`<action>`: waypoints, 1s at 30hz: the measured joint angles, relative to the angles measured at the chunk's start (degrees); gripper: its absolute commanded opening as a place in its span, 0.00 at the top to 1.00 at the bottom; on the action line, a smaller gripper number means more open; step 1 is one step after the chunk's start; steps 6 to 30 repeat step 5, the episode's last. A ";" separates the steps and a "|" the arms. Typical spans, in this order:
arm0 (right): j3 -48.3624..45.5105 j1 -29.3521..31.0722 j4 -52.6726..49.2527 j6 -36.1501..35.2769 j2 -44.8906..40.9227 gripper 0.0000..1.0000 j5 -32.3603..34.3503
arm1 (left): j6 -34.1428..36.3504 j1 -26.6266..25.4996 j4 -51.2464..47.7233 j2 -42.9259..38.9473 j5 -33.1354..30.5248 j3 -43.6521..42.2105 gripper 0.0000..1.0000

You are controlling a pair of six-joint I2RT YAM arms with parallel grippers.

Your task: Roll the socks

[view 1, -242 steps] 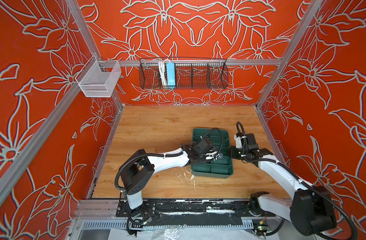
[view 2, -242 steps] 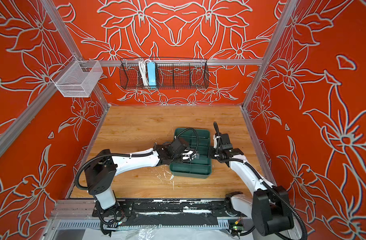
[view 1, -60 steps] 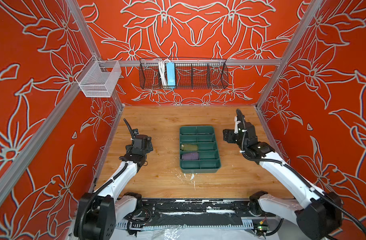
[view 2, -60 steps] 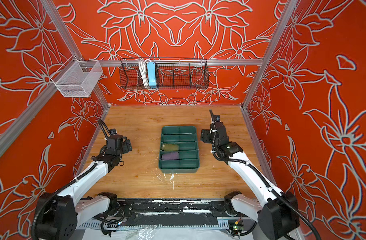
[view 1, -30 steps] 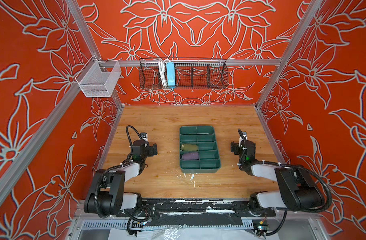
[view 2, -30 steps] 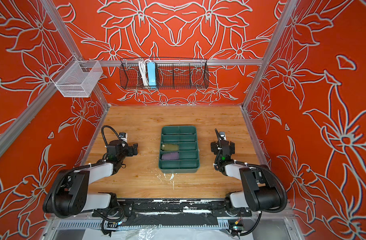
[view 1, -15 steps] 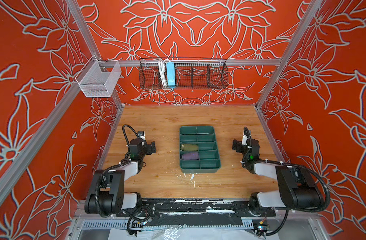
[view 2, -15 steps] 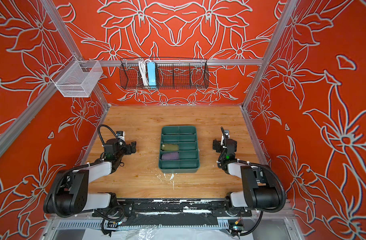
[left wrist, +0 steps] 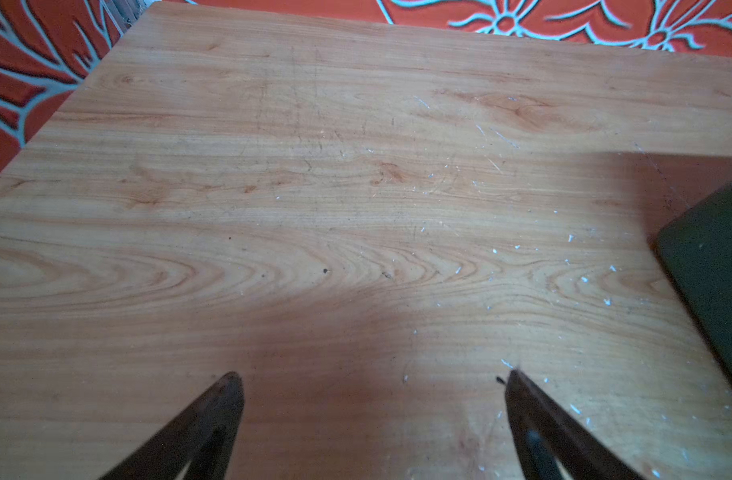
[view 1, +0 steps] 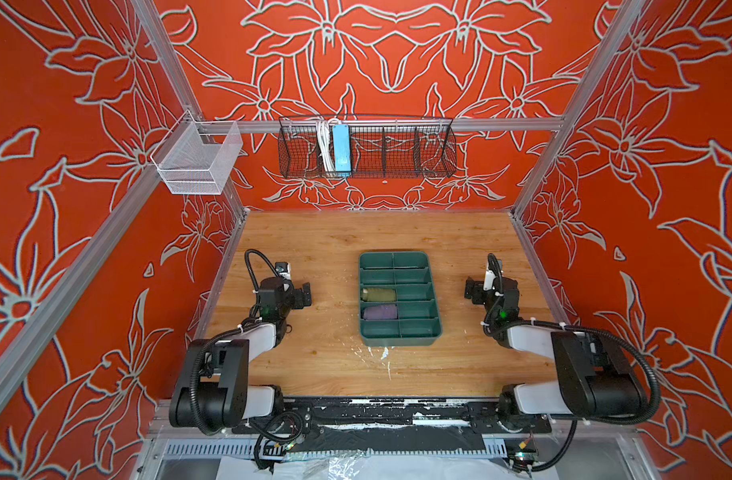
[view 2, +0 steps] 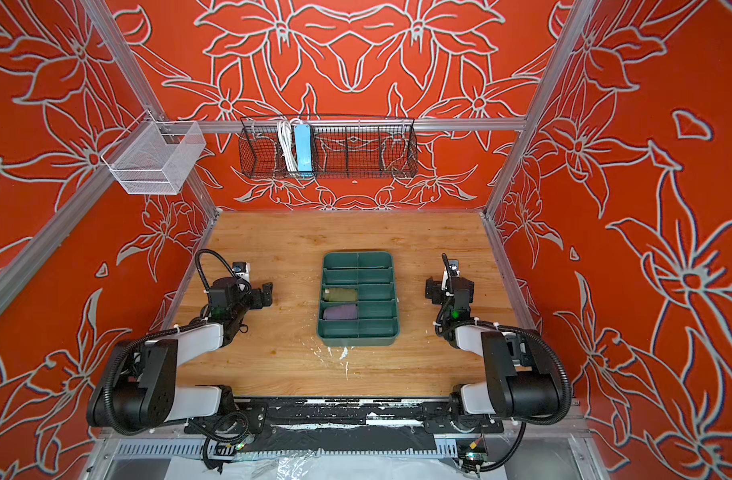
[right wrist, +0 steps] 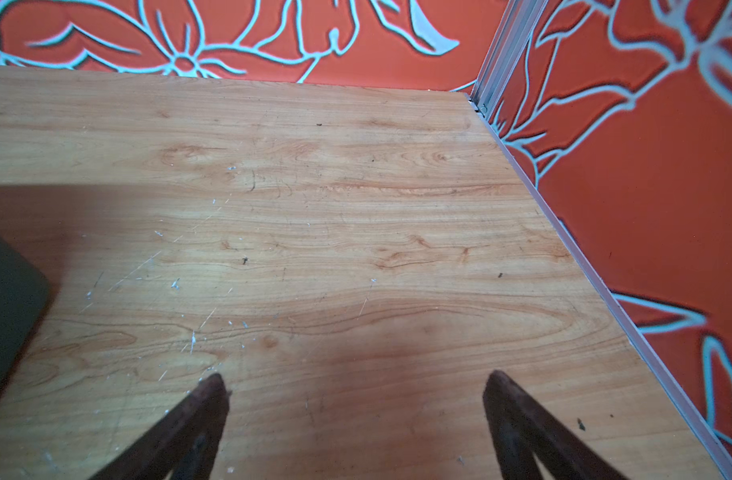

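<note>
Left wrist view: my left gripper (left wrist: 372,376) is wide open w/ nothing between its jaws, just the bare wood table (left wrist: 356,187) under it. Right wrist view says the same for my right gripper (right wrist: 354,376): wide open, empty. A dark corner of the green tray (left wrist: 713,270) pokes in at the edge of each wrist pic.

In both top views the 2 arms sit folded low, one at each side of the table, well apart from the tray in the middle. The socks (view 2: 340,295) are in the tray. The olive sock (view 1: 378,294) is a small fat roll in a cell on the left side of the tray, approx. the middle one. The purple sock (view 1: 380,311) is a roll too, in the next cell, nearer to the arms' base. A thin wall stands between them.

So I think the rolling step is over & the job is prob. done. I see no loose end hanging out, tho the rolls are small in the pics. Next move, I'd guess: none really, just leave the arms where they are. If a roll popped open, I'd need to come in from above w/ one open gripper & not bump the tray walls.
</note>
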 measured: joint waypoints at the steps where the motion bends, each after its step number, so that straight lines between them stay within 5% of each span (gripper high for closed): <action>1: 0.00 0.00 0.00 0.00 0.00 0.02 0.00 | 0.00 0.00 0.00 0.00 0.00 0.02 0.03; 30: 0.00 0.00 0.00 0.00 0.00 0.02 0.00 | 0.00 0.00 0.00 0.00 0.00 0.02 0.03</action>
